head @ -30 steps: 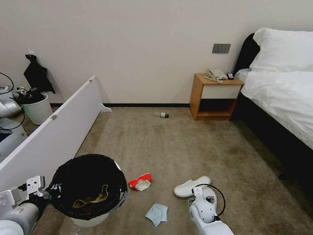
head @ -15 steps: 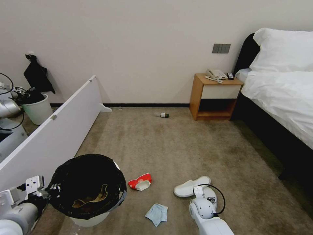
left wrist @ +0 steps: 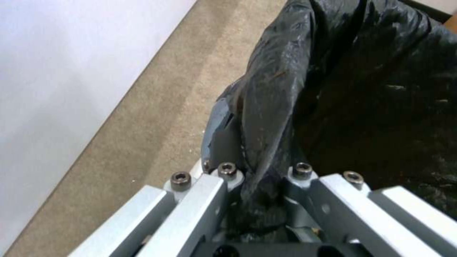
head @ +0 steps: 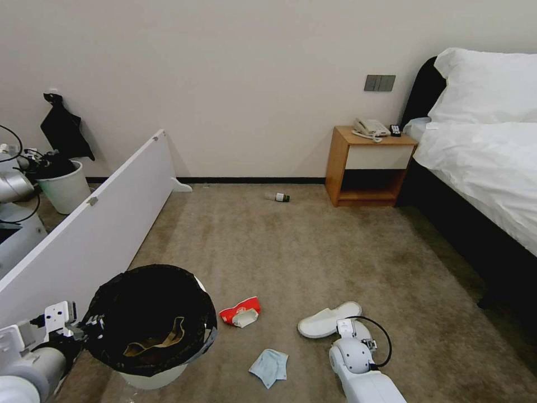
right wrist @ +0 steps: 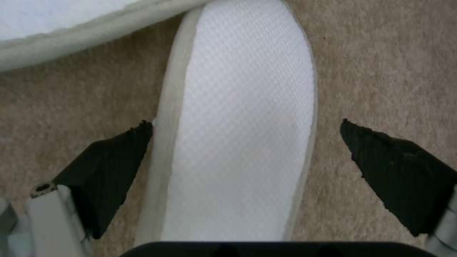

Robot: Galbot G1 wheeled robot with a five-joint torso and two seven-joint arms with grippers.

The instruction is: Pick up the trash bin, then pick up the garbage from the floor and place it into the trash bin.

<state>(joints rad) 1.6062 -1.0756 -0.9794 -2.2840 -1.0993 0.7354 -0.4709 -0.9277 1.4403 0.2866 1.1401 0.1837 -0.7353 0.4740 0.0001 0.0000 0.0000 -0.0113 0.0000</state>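
The room is seen from the head camera, set high and aimed forward and down across the floor (head: 313,252) toward the far wall. The left wrist view is taken at very close range along the left hand (left wrist: 259,178), facing the black-lined rim of the trash bin (left wrist: 333,89). The right wrist view is directed straight down between the spread fingers (right wrist: 114,164) at a white slipper (right wrist: 242,142). The bin (head: 151,319) and a slipper (head: 327,319) are shared with the head view.
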